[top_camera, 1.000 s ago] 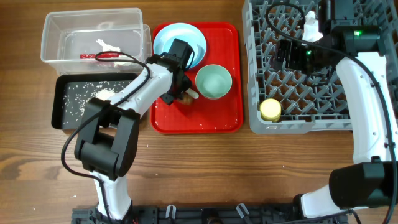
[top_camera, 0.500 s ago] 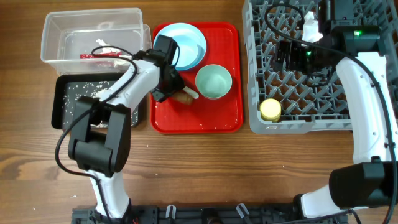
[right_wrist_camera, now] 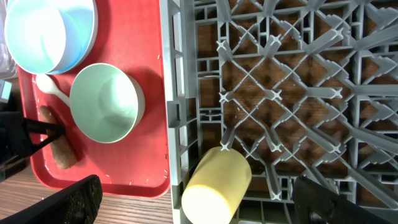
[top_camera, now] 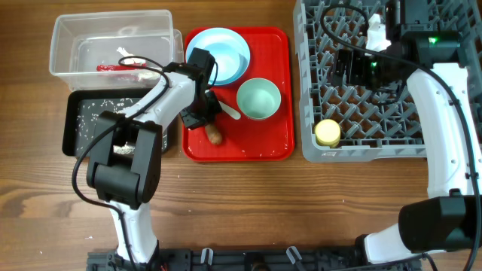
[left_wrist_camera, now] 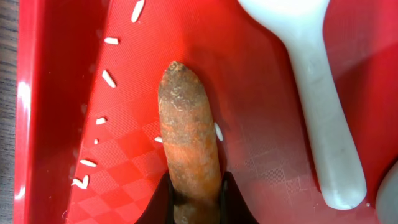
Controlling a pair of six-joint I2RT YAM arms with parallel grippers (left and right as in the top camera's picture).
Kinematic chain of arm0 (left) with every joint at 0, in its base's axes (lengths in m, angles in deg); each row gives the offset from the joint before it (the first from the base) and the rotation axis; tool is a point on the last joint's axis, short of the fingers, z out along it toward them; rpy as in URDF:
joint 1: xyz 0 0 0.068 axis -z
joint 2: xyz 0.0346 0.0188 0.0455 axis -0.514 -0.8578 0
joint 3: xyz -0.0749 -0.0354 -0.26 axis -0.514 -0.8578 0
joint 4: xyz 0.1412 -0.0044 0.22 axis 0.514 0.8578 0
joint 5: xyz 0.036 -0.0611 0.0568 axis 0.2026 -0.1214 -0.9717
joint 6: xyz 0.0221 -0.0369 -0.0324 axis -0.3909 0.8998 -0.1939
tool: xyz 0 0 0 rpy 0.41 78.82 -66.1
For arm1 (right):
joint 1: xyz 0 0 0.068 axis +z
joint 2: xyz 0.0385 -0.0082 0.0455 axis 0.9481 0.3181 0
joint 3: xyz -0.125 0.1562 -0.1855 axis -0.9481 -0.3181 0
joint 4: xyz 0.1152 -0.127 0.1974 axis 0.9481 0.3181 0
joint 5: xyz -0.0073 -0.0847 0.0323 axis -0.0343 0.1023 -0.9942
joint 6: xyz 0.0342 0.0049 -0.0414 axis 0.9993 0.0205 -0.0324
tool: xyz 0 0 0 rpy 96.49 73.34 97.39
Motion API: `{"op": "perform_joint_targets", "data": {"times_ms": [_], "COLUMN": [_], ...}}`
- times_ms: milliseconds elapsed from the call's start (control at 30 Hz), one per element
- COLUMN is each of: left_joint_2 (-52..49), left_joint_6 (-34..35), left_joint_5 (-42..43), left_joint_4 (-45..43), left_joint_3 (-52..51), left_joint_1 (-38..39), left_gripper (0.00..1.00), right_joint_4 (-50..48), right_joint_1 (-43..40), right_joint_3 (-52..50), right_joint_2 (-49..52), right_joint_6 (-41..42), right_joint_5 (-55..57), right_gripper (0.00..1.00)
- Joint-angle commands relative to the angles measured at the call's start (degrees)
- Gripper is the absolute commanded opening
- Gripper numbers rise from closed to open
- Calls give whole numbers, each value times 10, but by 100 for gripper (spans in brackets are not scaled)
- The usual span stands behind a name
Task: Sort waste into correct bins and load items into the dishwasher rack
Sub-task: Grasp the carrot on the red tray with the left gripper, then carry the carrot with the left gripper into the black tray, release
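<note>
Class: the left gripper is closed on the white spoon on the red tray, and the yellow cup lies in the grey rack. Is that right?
No. The left wrist view shows the left gripper closed on the orange carrot piece, not the white spoon lying beside it on the red tray. The yellow cup lies in the grey rack.

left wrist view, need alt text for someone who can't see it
Close-up of an orange-brown carrot piece lying on a red tray, its near end pinched between the two dark fingers of the left claw at the bottom edge. A white spoon lies to its right, apart from it, and loose rice grains are scattered to its left.
</note>
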Motion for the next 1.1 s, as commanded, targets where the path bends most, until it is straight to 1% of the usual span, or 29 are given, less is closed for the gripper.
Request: {"op": "perform_joint_targets", "data": {"times_ms": [0,100,133,267,333,500,667,767,900,933,967,1033,1067], "left_joint_2": [-14,4,20,63,87,137,135,134,134,134,134,134,134], "left_joint_6": [-7,-7,-7,-7,-7,-7,6,73,239,265,297,334,342], "left_joint_5": [-7,-8,-13,-69,-92,-120,-107,-89,-87,-88,-87,-87,-88], "left_joint_4": [7,23,43,96,113,139,151,149,146,141,124,79,48], "left_joint_3": [2,23,49,108,122,124,117,95,36,23,-2,-44,-66], "left_joint_1": [2,1,-3,-24,-40,-117,-210,-260,-317,-324,-334,-343,-346], "left_gripper": [4,4,4,4,6,8,6,4,4,5,9,11,12], "right_joint_4": [-3,-3,-3,-3,-3,-3,-9,-9,-10,-11,-11,-12,-12], "right_joint_1": [-2,-2,-2,-2,-2,-2,-2,-2,-2,-2,-2,-2,-2], "right_joint_3": [9,9,9,9,9,9,9,9,9,9,9,9,9], "right_joint_2": [-9,-9,-9,-9,-9,-9,-9,-9,-9,-9,-9,-9,-9], "right_joint_6": [-10,-10,-10,-10,-11,-11,-10,-10,-10,-10,-9,-7,-7], "right_joint_5": [10,10,10,10,10,10,10,10,9,9,9,9,8], "right_gripper": [99,100,99,100,100,100,99,99,99,100,100,100,99]}}
